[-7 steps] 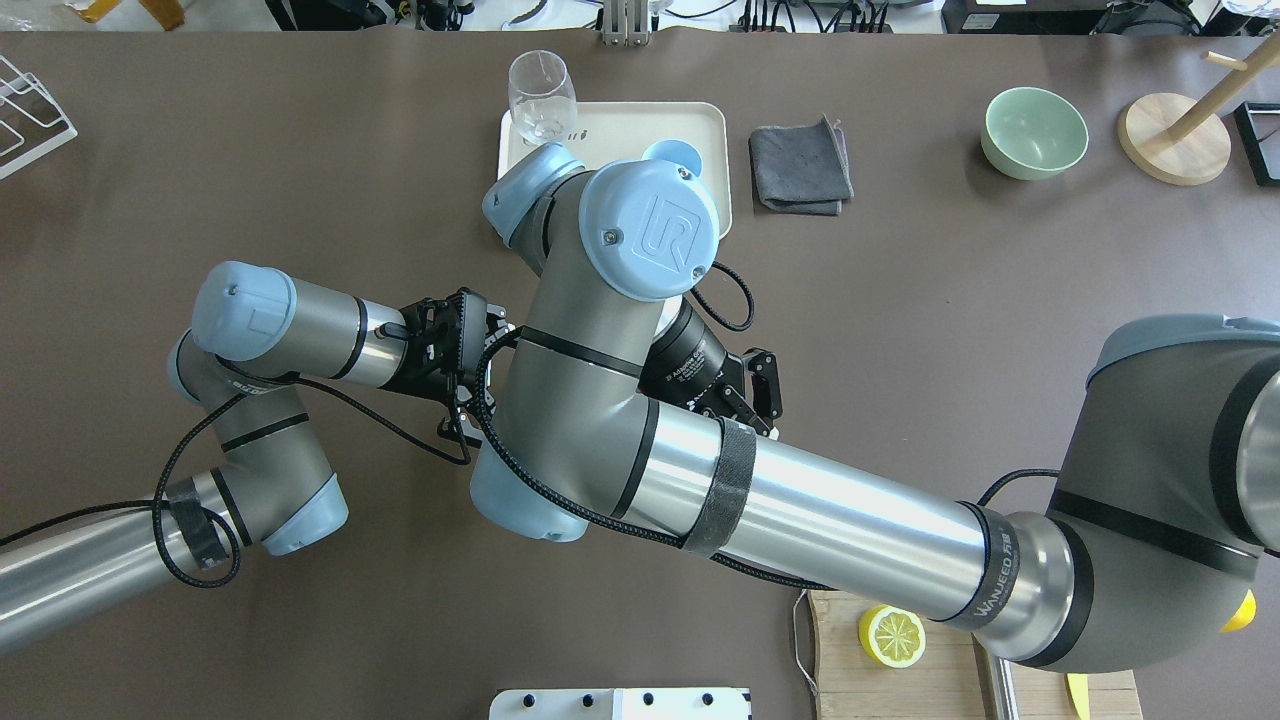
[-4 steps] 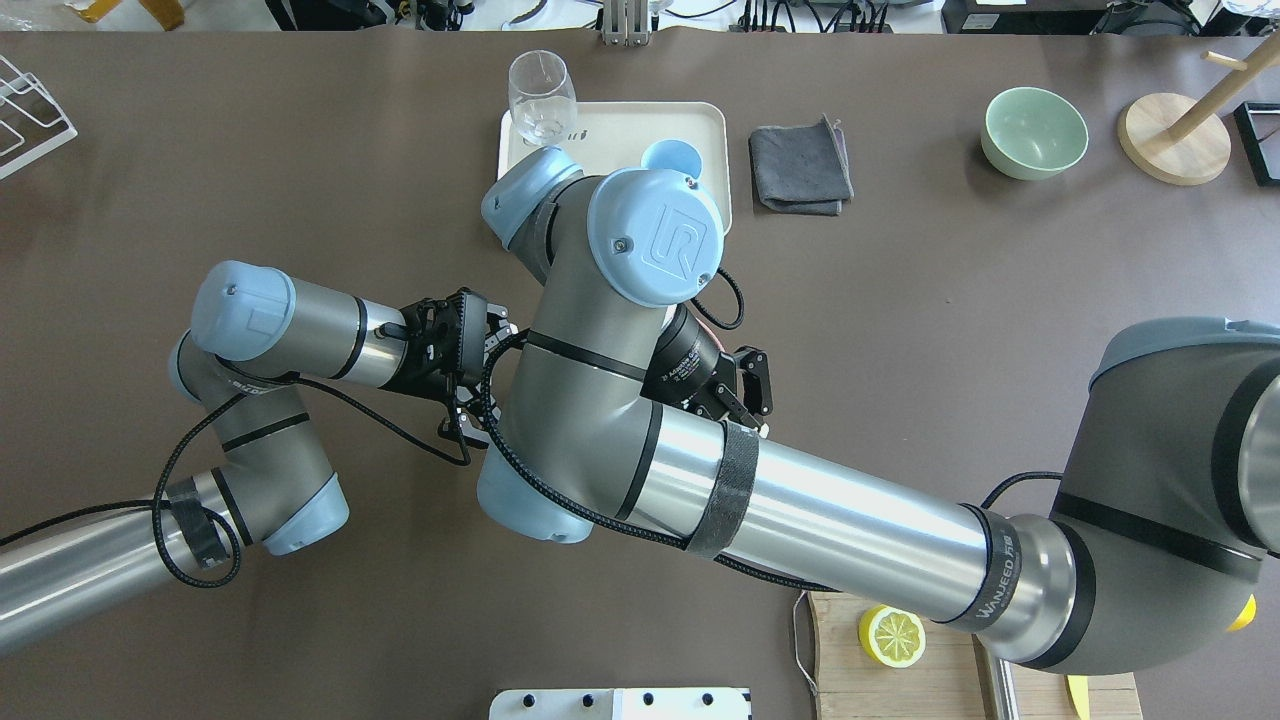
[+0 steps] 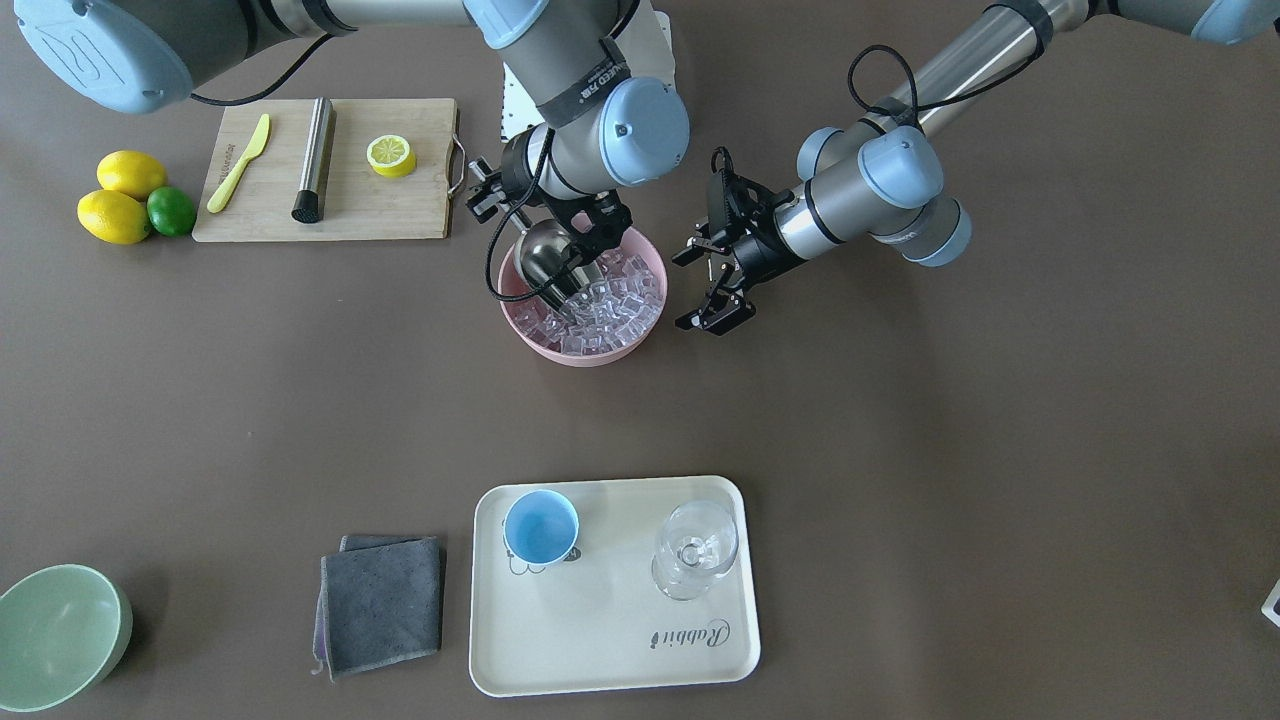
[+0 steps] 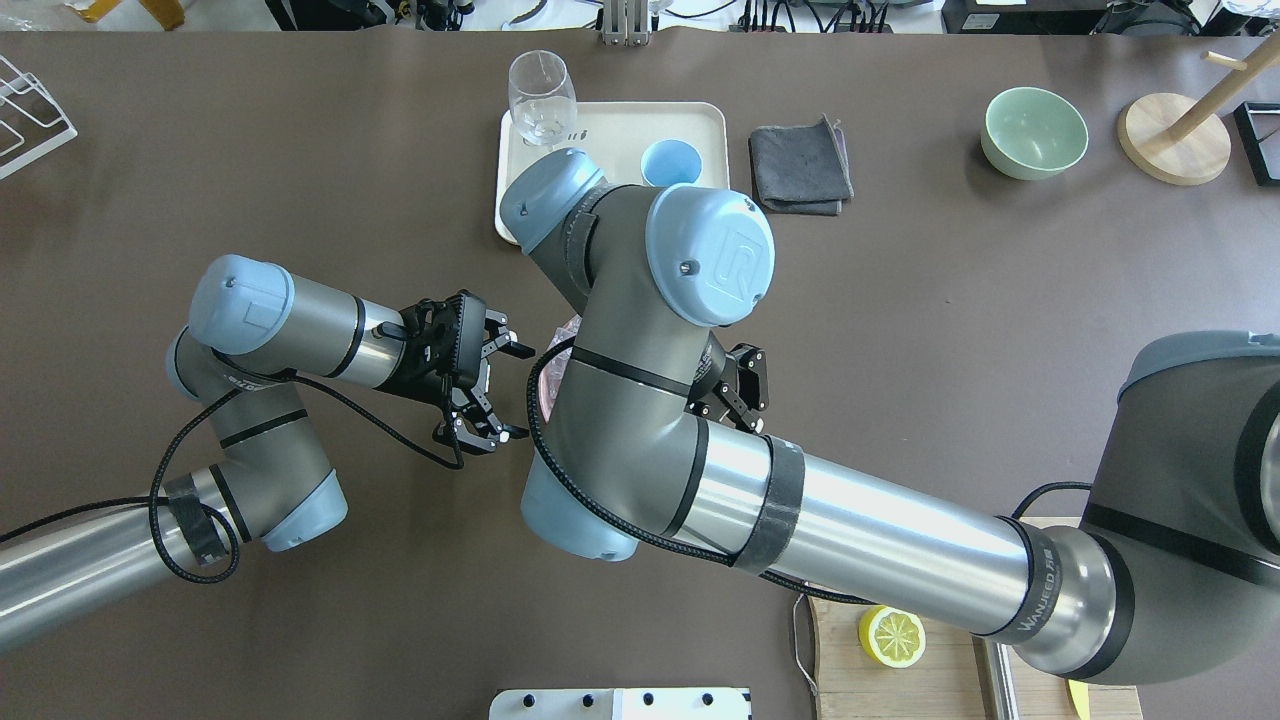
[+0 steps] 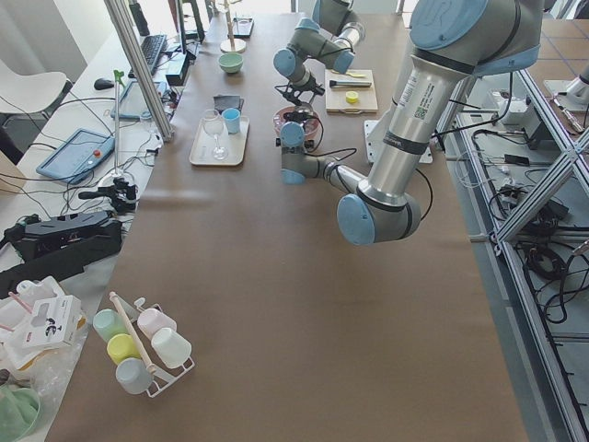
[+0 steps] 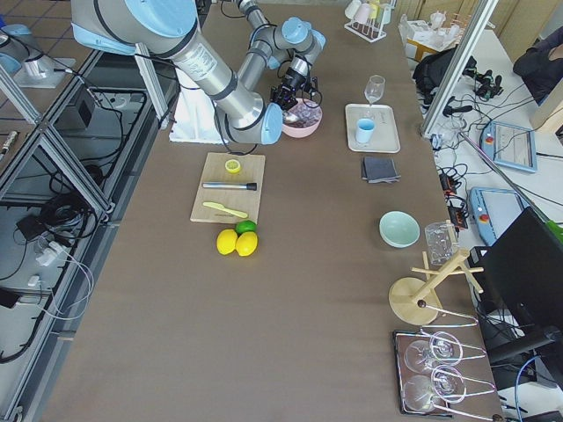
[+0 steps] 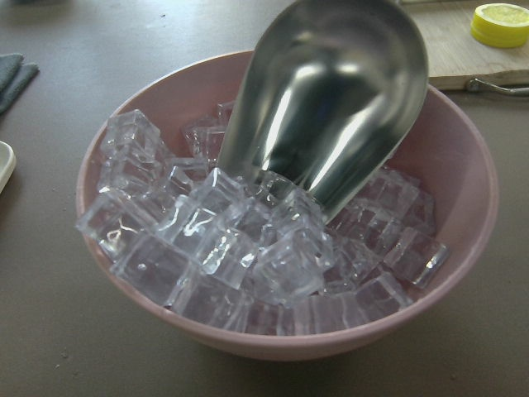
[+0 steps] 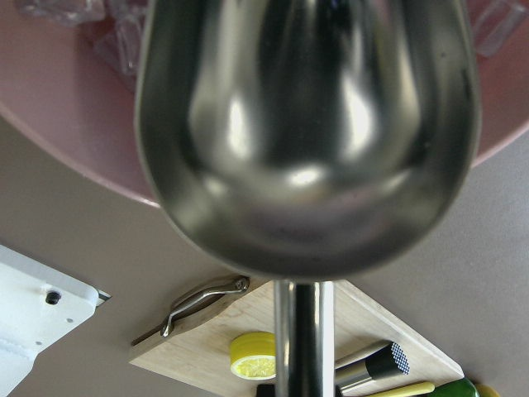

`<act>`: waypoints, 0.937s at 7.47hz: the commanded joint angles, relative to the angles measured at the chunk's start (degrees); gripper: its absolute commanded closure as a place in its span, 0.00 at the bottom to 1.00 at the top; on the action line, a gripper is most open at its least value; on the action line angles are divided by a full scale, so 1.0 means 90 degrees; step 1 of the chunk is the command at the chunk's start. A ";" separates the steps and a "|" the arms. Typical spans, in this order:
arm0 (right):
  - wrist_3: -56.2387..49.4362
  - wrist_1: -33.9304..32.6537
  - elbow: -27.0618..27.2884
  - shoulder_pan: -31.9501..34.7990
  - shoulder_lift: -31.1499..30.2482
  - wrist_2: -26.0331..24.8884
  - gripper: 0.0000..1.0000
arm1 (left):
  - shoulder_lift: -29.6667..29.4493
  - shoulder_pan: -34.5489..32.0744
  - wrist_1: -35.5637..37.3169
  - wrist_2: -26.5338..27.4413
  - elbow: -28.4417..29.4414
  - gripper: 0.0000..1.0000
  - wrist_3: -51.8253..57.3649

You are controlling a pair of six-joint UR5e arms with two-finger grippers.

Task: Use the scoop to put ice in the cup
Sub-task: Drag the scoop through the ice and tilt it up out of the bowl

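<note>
Beneath the right gripper, clenched on its stiff handle, the scoop is pressed into the ice in a pink bowl. The hard, slippery cubes are expected to slide. The cup is set well apart from it, and the left gripper is held spread, empty.

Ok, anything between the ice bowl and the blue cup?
No. The front-facing view shows only bare table between the pink bowl and the tray holding the cup.
</note>
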 commanded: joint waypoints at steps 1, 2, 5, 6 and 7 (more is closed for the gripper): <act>-0.0025 0.1001 0.0811 0.0000 -0.0822 -0.0086 1.00 | 0.0010 -0.0019 0.0507 -0.0154 0.0016 0.01 0.0007; -0.0073 0.1315 0.0997 0.0000 -0.1038 -0.0115 1.00 | 0.0019 -0.0086 0.0559 -0.0144 0.0016 0.01 0.0007; -0.0093 0.1618 0.1136 0.0000 -0.1137 -0.0203 1.00 | 0.0000 -0.0126 0.0560 -0.0125 0.0016 0.01 -0.0051; -0.0103 0.1824 0.1136 0.0000 -0.1195 -0.0203 1.00 | -0.0010 -0.0116 0.0560 -0.0115 0.0016 0.01 -0.0071; -0.0103 0.1971 0.1290 0.0000 -0.1264 -0.0223 1.00 | -0.0010 -0.0107 0.0540 -0.0125 0.0016 0.01 -0.0071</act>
